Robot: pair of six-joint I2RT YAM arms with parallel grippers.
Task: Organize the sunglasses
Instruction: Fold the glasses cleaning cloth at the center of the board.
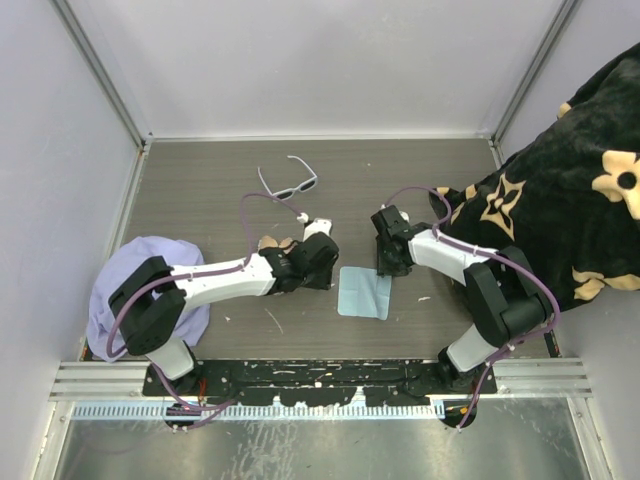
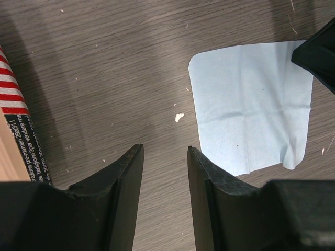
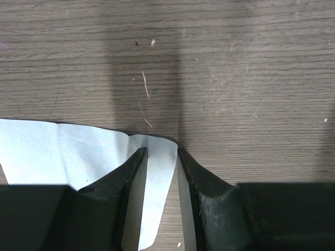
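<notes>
Your right fingers (image 3: pixel 131 198) stand a narrow way apart, straddling one corner of the light blue cloth (image 3: pixel 63 154). The cloth shows in the gap between them, and whether either finger presses it is not clear. Your left fingers (image 2: pixel 120 204) are apart too, with only bare worktop (image 2: pixel 104 78) between them, and they hold nothing.

The flag-patterned case (image 2: pixel 10 83) is cut off at the edge of the left wrist view, and from above it is almost wholly hidden beneath that arm. From above, the wrists also hide both sets of fingertips.

The sunglasses (image 1: pixel 288 182) lie on the far part of the worktop, beyond your left fingers and well apart from both pairs. Their front runs roughly left to right. The temple arms are unfolded and point toward the far wall.
</notes>
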